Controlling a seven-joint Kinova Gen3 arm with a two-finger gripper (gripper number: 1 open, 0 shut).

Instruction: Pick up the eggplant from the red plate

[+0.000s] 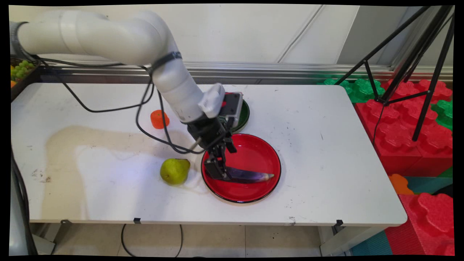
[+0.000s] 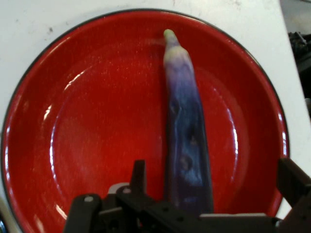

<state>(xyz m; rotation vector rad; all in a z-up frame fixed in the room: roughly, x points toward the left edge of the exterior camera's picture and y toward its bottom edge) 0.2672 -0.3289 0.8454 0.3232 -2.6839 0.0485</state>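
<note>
gripper (image 1: 218, 170) low over the red plate (image 1: 268, 152) — fingers spread, straddling the purple eggplant's (image 1: 250, 176) thick end, not clamped.

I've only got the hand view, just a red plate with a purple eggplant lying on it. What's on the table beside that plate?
Observer: In the main view, a green pear lies on the table just off the left rim of the red plate, with a small gap between them.
Operator: Anything behind the plate?
Observer: A dark green plate sits behind it toward the wall, mostly hidden by the arm's wrist.
Operator: Anything else out there?
Observer: A small orange object stands farther back on the left, clear of both plates.
</note>
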